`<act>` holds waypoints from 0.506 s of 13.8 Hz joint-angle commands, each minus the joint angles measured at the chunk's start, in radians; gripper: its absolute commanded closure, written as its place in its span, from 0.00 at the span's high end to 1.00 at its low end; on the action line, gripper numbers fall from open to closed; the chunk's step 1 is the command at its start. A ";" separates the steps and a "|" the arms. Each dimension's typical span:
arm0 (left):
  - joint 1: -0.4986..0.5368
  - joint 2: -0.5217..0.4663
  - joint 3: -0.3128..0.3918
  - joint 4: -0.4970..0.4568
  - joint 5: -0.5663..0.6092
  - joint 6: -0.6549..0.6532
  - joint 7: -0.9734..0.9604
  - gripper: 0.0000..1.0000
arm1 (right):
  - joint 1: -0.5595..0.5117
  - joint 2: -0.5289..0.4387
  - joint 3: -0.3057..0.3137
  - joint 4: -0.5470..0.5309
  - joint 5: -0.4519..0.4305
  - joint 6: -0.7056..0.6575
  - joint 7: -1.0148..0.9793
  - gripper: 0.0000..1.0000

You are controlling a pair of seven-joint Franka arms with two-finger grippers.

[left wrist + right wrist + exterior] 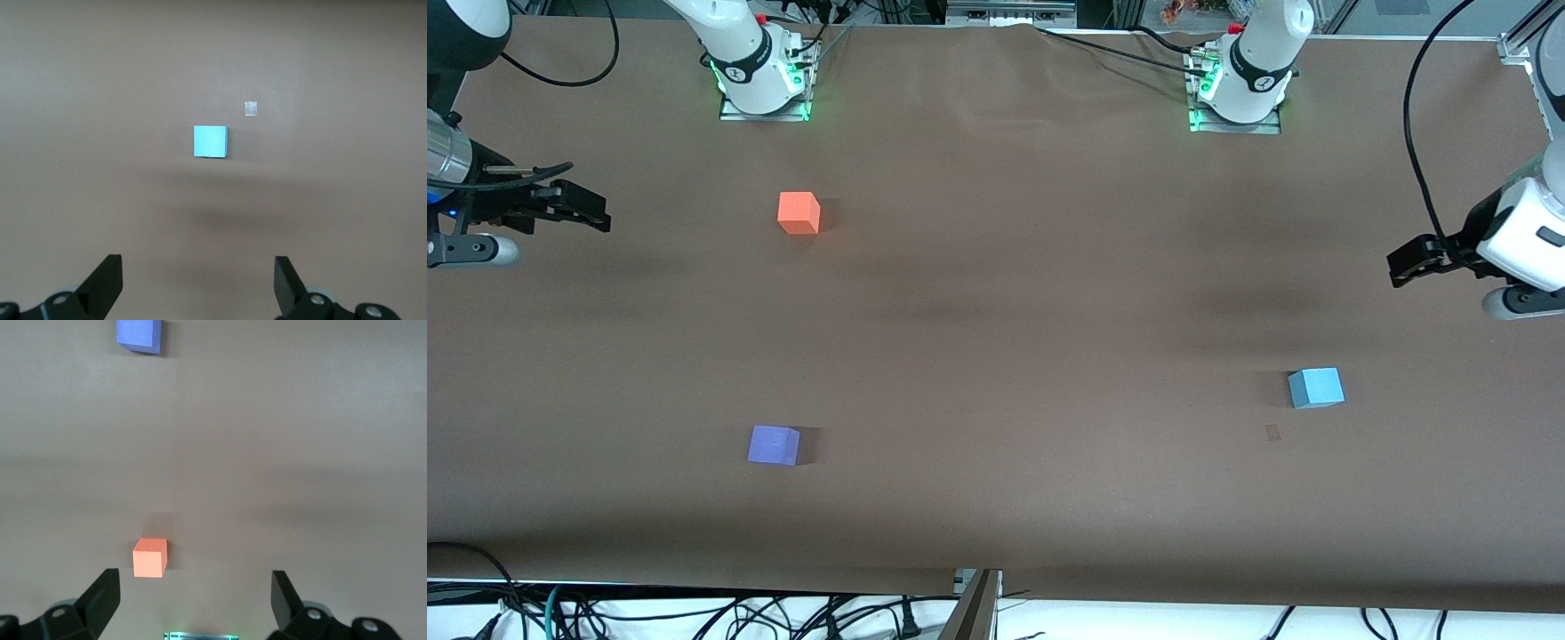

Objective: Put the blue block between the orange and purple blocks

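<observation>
The light blue block (1315,388) sits on the brown table toward the left arm's end; it also shows in the left wrist view (210,141). The orange block (799,212) sits toward the right arm's end, and the purple block (774,444) lies nearer the front camera than it. Both show in the right wrist view, orange block (149,557) and purple block (139,335). My left gripper (1403,265) hangs open and empty in the air at the table's end, its open jaws showing in its wrist view (197,287). My right gripper (587,210) hangs open and empty at the other end (195,603).
A small pale mark (1272,433) lies on the table next to the blue block, also in the left wrist view (251,107). The arm bases (765,76) (1238,89) stand along the table's back edge. Cables hang below the front edge.
</observation>
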 commanded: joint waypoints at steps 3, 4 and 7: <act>0.009 0.001 -0.001 0.014 0.003 -0.013 -0.003 1.00 | -0.005 0.006 0.001 0.020 0.001 -0.005 -0.015 1.00; 0.008 0.003 0.001 0.016 -0.003 -0.012 -0.005 1.00 | -0.005 0.006 0.001 0.020 0.001 -0.005 -0.015 1.00; 0.016 0.001 0.002 0.017 -0.034 -0.007 -0.003 1.00 | -0.005 0.006 0.001 0.020 0.001 -0.005 -0.015 1.00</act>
